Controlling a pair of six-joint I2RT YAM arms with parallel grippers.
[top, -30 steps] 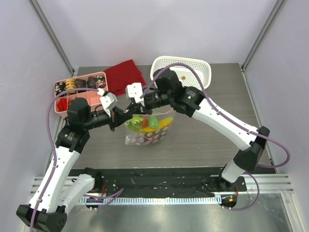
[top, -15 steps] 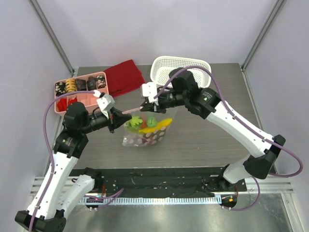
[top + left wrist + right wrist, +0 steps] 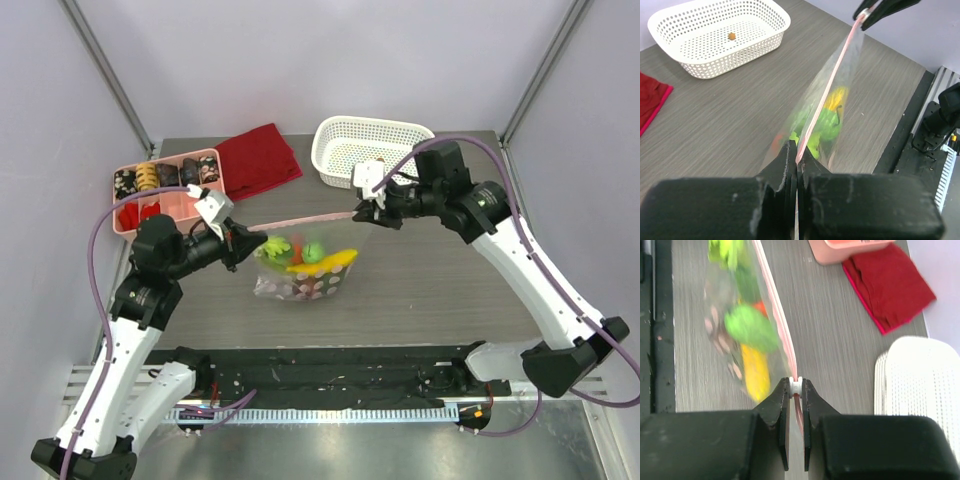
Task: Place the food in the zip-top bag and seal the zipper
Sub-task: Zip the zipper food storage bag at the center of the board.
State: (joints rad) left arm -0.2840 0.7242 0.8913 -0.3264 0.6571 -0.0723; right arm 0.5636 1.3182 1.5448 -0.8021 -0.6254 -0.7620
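Over the table (image 3: 430, 290), holding the zip-top bag (image 3: 305, 288) up by its top edge, drawn taut, with the food (image 3: 315, 252) bunched low inside. Clenching one end of the zipper (image 3: 310, 219) in the left jaws; pinching the slider (image 3: 796, 386) in the right jaws at the far end. Looks like the sealing pull, close to done. Next, probably: run the last stretch to the corner, then let go gently.

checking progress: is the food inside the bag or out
In: green, yellow and orange food shows through the clear wall of the zip-top bag.
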